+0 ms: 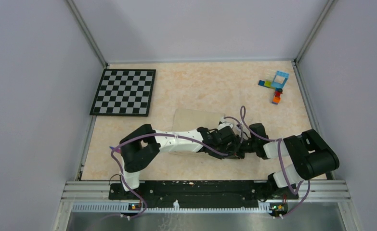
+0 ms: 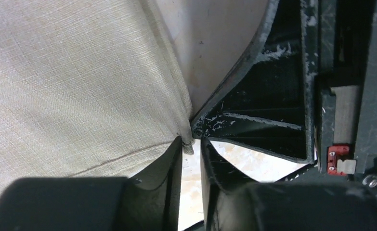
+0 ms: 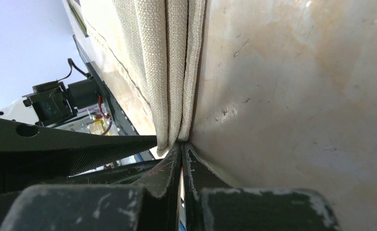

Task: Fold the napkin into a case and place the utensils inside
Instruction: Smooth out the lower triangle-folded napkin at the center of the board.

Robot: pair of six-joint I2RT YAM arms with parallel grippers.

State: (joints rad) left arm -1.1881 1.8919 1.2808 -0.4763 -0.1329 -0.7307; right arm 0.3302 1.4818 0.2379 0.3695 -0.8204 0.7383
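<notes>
Chequered board sits back-left on the worktop, well apart from the action. The napkin lies mid-worktop, doubled over into a few layers and half hidden under the left arm. Both arms meet at its near right corner. The left pincer has its jaws a small way apart, with the cloth's corner right at the mouth, not clamped. The right pincer is closed tight, tips pressed against the stacked folded edges. It might be nipping a thread of cloth, hard to say from here. Toy bricks are off back-right. That coarse weave looks light and floppy, so I reckon it'll sag and unfold if lifted from one spot. I'd grab all the layers together at a corner, edge-on, and drag it low.
</notes>
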